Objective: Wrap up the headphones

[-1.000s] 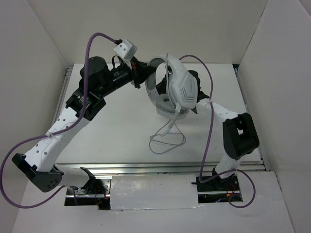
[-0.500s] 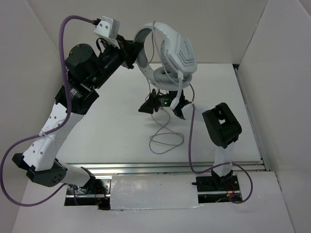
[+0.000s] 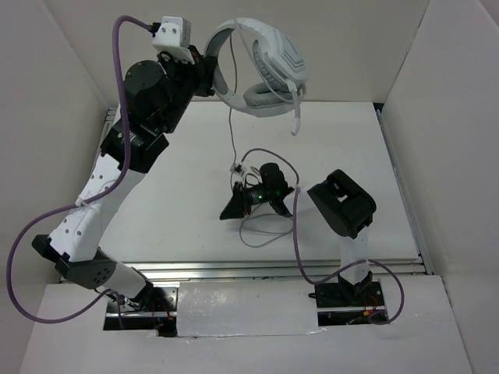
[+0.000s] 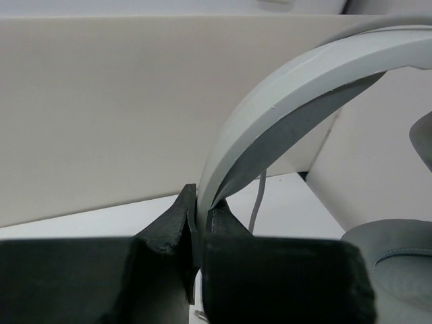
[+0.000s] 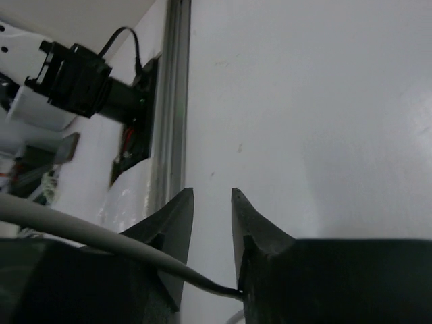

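Observation:
The headphones [image 3: 265, 66] hang high at the back, light grey-white, ear cup and mic boom pointing down. My left gripper [image 3: 209, 76] is shut on the headband [image 4: 290, 101], which is pinched between its black fingers [image 4: 200, 199]. The thin grey cable [image 3: 231, 132] drops from the headset to a loop on the table [image 3: 265, 234]. My right gripper [image 3: 231, 210] sits low over the table beside that loop. In the right wrist view its jaws [image 5: 211, 196] stand apart, and the cable [image 5: 101, 236] crosses low between the fingers, near their roots.
White walls enclose the table on three sides. An aluminium rail [image 3: 257, 269] runs along the near edge. Thick purple cables [image 3: 300, 234] trail from both arms. The left arm's base [image 5: 74, 81] shows beyond the rail [image 5: 172, 135] in the right wrist view.
The left arm has raised the headphones up and back. The right arm has left the ear cup, dropped toward the table and moved toward the near edge to the cable.

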Tool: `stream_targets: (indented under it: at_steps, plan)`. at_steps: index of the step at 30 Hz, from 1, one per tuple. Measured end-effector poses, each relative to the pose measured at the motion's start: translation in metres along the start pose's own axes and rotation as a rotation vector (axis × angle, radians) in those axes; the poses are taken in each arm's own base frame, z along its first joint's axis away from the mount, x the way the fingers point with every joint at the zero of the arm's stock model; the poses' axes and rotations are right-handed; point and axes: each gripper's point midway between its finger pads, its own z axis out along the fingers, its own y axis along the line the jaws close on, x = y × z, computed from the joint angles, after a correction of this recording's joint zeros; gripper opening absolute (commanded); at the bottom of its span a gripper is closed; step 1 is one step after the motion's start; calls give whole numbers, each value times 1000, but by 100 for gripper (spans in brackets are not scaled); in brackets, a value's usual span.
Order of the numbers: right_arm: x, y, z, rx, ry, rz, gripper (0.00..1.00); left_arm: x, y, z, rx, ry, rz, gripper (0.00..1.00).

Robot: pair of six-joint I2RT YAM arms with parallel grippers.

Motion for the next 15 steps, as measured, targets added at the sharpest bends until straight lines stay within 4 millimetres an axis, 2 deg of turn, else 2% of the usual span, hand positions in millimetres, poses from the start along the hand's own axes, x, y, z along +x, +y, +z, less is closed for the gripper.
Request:
stream_targets:
  at_steps: [2, 3, 5, 7, 11, 15]
  plan:
    - [27, 11, 1, -8, 39, 38, 21, 4, 11, 5, -56, 4, 8, 0]
    - [42, 18, -1, -9, 62, 62, 11, 7, 17, 8, -83, 7, 14, 0]
    - [63, 33, -7, -10, 92, 92, 2, 13, 33, 15, -148, 15, 33, 0]
    - [73, 49, -15, 2, 95, 103, 0, 20, 50, 24, -206, 26, 47, 0]
    - [67, 69, -32, 103, 37, 74, 0, 44, 102, 39, -343, 67, 57, 0]
    - [45, 83, -47, 272, -36, 15, 0, 76, 162, 44, -507, 129, 63, 0]
